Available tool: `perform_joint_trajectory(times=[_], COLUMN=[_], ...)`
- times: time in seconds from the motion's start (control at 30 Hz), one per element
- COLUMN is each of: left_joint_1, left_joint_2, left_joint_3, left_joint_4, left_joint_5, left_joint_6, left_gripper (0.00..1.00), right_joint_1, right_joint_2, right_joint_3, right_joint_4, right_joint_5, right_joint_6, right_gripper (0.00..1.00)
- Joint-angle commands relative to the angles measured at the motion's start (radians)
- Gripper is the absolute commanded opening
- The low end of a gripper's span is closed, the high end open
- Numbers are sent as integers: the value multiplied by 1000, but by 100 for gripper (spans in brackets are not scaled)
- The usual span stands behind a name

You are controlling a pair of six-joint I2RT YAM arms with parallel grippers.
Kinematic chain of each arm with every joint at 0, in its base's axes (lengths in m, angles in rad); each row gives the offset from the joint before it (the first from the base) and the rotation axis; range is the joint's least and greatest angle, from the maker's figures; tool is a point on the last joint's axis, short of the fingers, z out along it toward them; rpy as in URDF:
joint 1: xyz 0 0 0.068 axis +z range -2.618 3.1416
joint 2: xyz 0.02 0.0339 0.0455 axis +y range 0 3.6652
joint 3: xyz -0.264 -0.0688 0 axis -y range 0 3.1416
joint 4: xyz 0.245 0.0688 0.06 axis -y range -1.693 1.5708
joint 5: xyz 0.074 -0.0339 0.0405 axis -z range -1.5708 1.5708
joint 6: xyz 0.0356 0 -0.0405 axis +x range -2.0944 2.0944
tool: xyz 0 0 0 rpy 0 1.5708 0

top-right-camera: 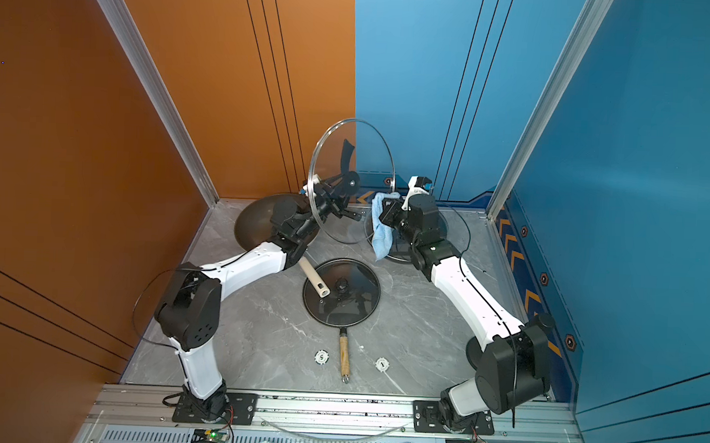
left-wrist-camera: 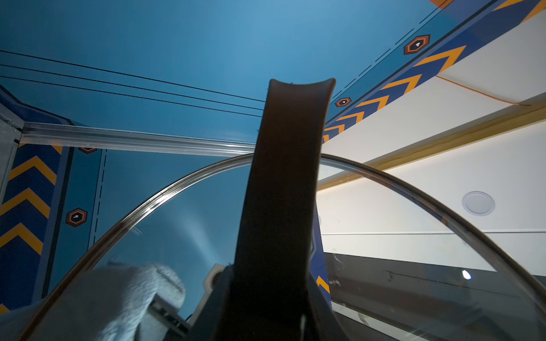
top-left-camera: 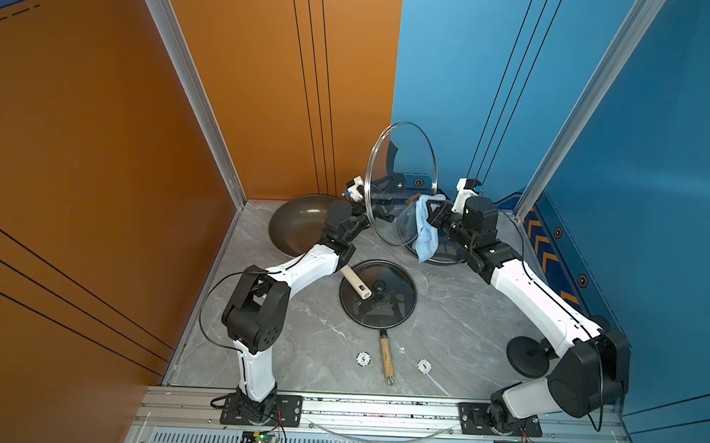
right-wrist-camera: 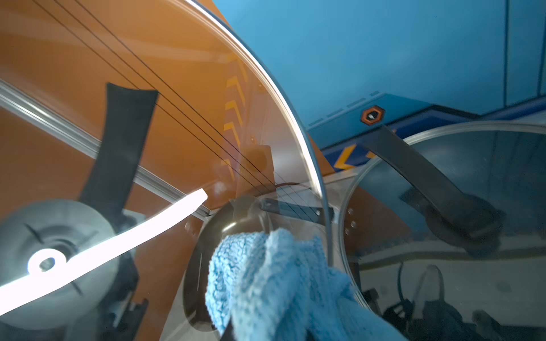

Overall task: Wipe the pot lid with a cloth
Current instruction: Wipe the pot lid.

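Right pincer (top-left-camera: 431, 216) is clenched on the cloth (top-left-camera: 426, 236), which hangs in a bunch close against the lower rim of the pot lid (top-left-camera: 409, 159); contact I cannot confirm. Left pincer (top-left-camera: 381, 205) grips that lid's black handle (top-left-camera: 394, 152), and I record the lid standing nearly upright, raised above the rear of the bench (top-left-camera: 444, 317).

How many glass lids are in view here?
3. The upright lid is held by the left gripper at the back; the flat lid lies on a dark pan beside it, below the cloth; the third lid covers the frying pan in the centre. No others seem hidden.
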Motion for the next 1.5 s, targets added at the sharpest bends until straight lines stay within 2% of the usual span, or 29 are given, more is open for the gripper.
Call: perform_joint_trajectory(times=[0.0, 0.13, 0.37, 0.63, 0.87, 1.0, 1.2, 1.33, 1.47], left_joint_1=[0, -2, -12, -14, 0, 14, 42, 53, 61], left_joint_2=[-102, -102, -78, -104, -150, -159, -149, -138, -129], left_joint_3=[-1, -6, 15, 55, 7, -10, -8, -4, -7], left_joint_4=[179, 147, 116, 121, 127, 135, 140, 120, 78], left_joint_5=[43, 65, 103, 142, 101, 76, 46, 42, 39], left_joint_6=[25, 38, 45, 76, 103, 110, 122, 150, 180], left_gripper=[0, 0, 0, 0, 0, 0, 0, 0, 0], right_joint_1=[61, 121, 148, 85, 26, 29, 87, 127, 166], right_joint_2=[-12, 19, 201, 364, 430, 400, 326, 258, 182], right_joint_3=[139, 222, 394, 473, 314, 185, 37, 12, 56], right_joint_4=[43, 156, 283, 176, 156, 142, 158, 166, 184], right_joint_5=[-58, -82, -119, 11, 44, 56, -9, -69, -155], right_joint_6=[-62, -69, -10, -30, 52, 67, 108, 145, 170], right_gripper=[7, 7, 7, 7, 5, 5, 4, 4, 4])
